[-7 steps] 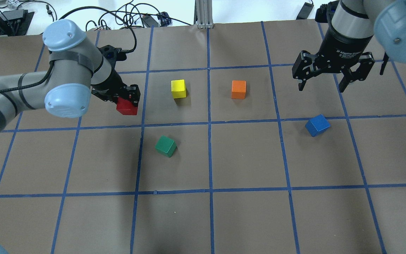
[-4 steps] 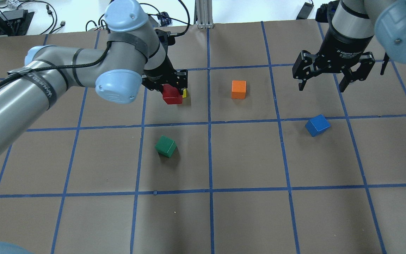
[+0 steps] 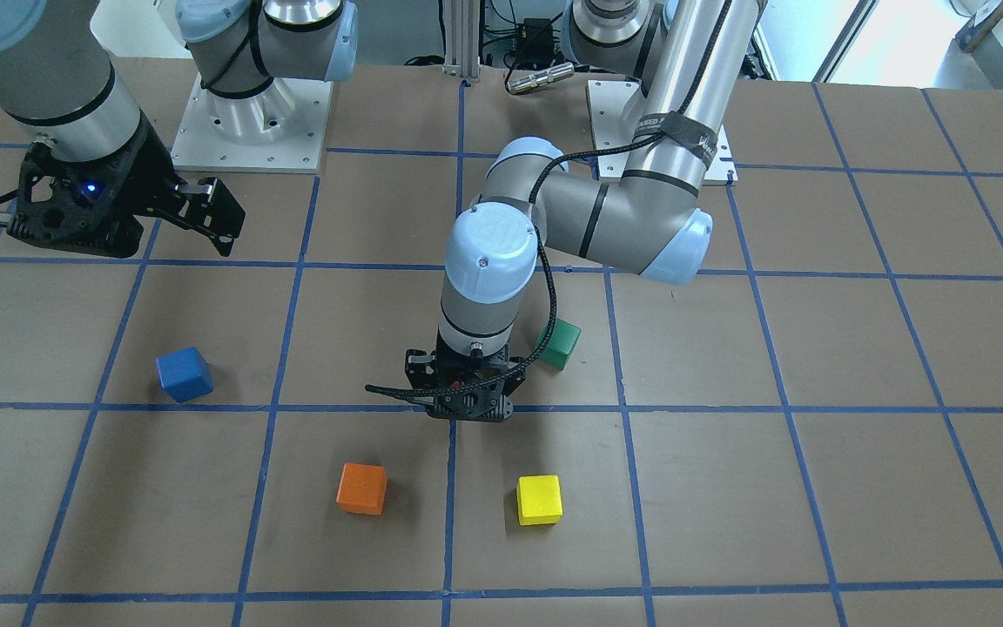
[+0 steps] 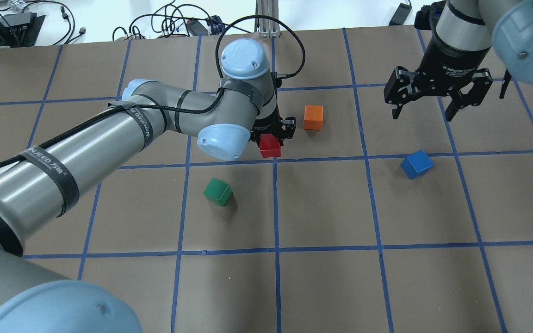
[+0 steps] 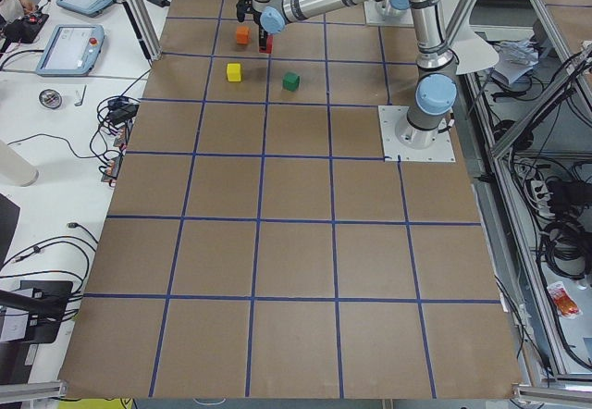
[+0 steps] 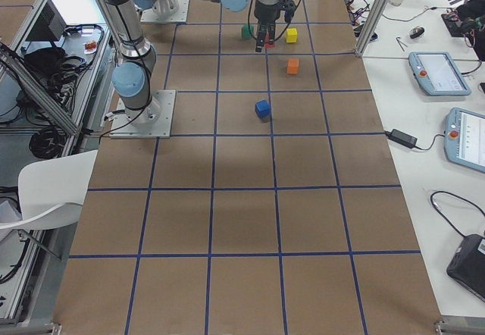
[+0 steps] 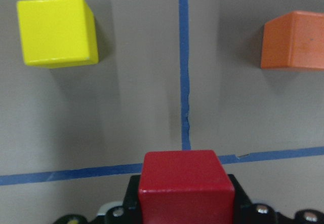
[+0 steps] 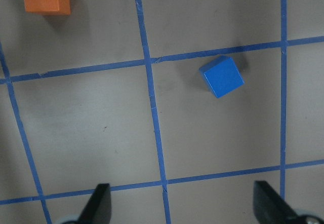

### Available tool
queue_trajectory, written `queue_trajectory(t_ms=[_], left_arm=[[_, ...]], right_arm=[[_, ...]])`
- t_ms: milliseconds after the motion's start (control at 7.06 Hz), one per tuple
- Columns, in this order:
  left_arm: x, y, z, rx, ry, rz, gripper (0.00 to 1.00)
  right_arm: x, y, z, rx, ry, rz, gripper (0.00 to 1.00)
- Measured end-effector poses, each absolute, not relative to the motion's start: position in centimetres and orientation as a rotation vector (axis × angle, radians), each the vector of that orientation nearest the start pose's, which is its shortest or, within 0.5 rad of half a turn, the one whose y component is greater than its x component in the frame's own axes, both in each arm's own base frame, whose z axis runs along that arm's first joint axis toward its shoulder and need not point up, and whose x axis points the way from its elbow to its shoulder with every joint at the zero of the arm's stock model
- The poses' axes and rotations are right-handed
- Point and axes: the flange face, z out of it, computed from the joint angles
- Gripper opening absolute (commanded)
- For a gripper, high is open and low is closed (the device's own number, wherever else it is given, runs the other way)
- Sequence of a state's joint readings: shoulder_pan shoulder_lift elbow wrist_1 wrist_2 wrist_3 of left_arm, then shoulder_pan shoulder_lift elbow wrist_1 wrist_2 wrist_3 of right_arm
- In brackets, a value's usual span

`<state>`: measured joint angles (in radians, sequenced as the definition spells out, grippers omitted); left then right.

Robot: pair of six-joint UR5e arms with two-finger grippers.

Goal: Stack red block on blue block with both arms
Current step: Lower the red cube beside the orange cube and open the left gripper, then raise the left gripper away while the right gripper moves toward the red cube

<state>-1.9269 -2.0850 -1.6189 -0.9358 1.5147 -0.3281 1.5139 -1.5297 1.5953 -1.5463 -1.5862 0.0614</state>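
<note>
Front-facing view: the left claw [image 3: 467,402] hangs over the middle of the counter [image 3: 815,453], with the blue block [image 3: 184,374] lying at its 9 o'clock.

Overhead: the left claw grips the red block [image 4: 270,146], probably to set it down on the middle of the counter, with the blue block at its 3 o'clock. The right claw [image 4: 421,115] hovers spread open at the blue block's 12 o'clock, apparently waiting.

Left wrist view: the red block sits clamped between the jaws.

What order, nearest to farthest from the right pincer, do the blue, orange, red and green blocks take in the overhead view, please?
From the right pincer:
1. blue block, just below it in view.
2. orange block, to its left.
3. red block, farther left, in the left pincer.
4. green block, farthest left.
</note>
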Motion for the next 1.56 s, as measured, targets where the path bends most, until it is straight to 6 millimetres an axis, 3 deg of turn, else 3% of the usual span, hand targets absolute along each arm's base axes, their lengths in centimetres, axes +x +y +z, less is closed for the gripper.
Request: queue_trajectory(t_ms=[283, 425, 567, 708, 850, 1133, 1417, 1558], left_arm=[[-36.0, -55.8, 21.1, 0.064, 3.183, -0.061, 0.82], [-36.1, -55.8, 20.0, 0.068, 3.177, -0.043, 0.94], [-36.2, -55.9, 19.6, 0.069, 3.178, -0.044, 1.0], [-36.0, -56.2, 20.4, 0.066, 3.188, -0.078, 1.0], [-35.4, -56.7, 22.5, 0.049, 3.204, -0.132, 1.0], [-32.1, -56.9, 29.5, 0.077, 3.203, -0.184, 1.0], [-24.3, -55.7, 38.5, 0.15, 3.177, -0.156, 1.0], [-20.4, -54.0, 43.1, 0.155, 3.164, -0.15, 1.0]], right_arm=[[10.3, -50.6, 45.4, 0.185, 3.149, 0.139, 1.0], [10.3, -50.6, 45.4, 0.185, 3.149, 0.138, 1.0], [10.3, -50.6, 45.4, 0.185, 3.149, 0.139, 1.0], [10.3, -50.5, 45.3, 0.185, 3.147, 0.141, 1.0], [10.3, -50.5, 45.3, 0.183, 3.145, 0.147, 1.0], [10.4, -50.6, 45.4, 0.18, 3.145, 0.14, 1.0], [10.8, -52.1, 44.9, 0.174, 3.14, 0.06, 1.0], [12.0, -53.8, 43.2, 0.168, 3.138, 0.026, 1.0]])
